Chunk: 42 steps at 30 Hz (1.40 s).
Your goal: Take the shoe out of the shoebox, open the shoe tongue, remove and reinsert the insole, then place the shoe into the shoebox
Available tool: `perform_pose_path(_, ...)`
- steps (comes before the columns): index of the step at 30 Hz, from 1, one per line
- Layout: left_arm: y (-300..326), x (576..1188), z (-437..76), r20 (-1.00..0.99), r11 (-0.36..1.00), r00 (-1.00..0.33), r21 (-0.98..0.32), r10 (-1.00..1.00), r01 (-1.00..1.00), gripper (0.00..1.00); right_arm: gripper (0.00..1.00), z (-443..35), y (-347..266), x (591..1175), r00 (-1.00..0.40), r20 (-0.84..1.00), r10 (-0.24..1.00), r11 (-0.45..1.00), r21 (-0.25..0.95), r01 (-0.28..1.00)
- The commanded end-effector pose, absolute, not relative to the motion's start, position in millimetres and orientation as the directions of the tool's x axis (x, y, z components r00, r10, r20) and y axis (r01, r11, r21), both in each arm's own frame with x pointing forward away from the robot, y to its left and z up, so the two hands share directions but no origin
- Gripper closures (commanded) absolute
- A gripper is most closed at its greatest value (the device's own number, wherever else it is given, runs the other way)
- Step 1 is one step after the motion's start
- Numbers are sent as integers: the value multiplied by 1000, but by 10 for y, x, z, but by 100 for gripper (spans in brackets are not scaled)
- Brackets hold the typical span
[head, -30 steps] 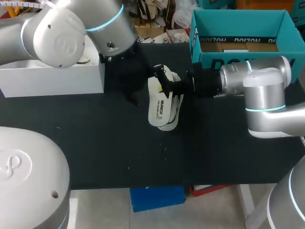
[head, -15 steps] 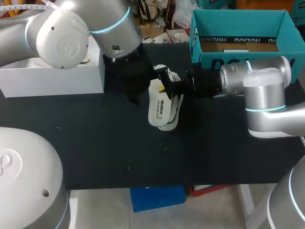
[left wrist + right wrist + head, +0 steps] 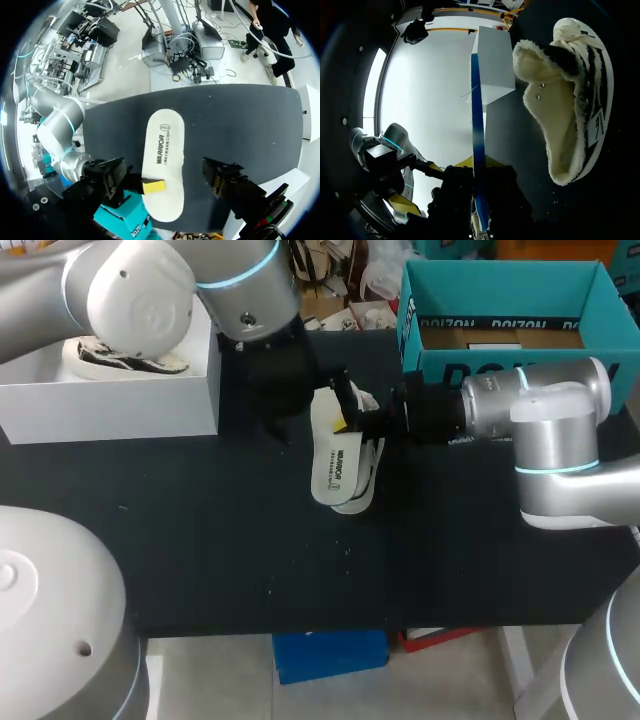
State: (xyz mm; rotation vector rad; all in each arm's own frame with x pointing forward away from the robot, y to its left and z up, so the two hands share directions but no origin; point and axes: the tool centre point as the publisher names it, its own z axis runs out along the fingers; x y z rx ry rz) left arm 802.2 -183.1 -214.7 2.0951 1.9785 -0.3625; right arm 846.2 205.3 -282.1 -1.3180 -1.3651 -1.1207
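R fingers [image 3: 346, 425] are closed down to a thin gap and pinch the insole [image 3: 167, 145] by one long edge near its rounded end. One yellow tip lies flat on the printed white face. In the R wrist view the insole runs edge-on straight out from btw the fingers, showing a blue underside.

L fingers [image 3: 312, 406] are spread wide w/ nothing in them. In the L wrist view the insole lies ahead of them in the gap, printed face toward them. Can't tell if either L finger touches it.

The shoe [image 3: 565, 100] is out of the shoebox. It lies on the desk [image 3: 200, 540] just beside the R fingers and partly under the held insole. It's white w/ dark stripes, the tongue is folded open and the fleecy lining and mouth face the R fingers.

Behind the R fingers, close along the R arm, the teal shoebox [image 3: 500, 300] stands open. Only brown card and a white slip show in the part of its floor that's visible.

Past the L fingers, on the far side from the R ones, a white box [image 3: 110, 405] sits on the desk w/ a second shoe [image 3: 120, 358] in it. It's well apart from the insole.
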Motion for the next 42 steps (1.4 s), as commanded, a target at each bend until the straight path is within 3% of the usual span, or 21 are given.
perform_pose_path(1,-1899,8271,-2203,-317,-73,64,-17,946,997,0,100,-2817,2068,8459,-21,983,183,16,19,1000)
perform_pose_path(24,-1819,9287,-2291,-297,-77,69,-14,952,997,0,100,-2817,2068,8459,-21,983,183,16,19,1000)
perform_pose_path(42,-1909,9654,-2333,-269,-61,64,18,961,998,0,100,-2817,2068,8459,-21,983,183,16,19,1000)
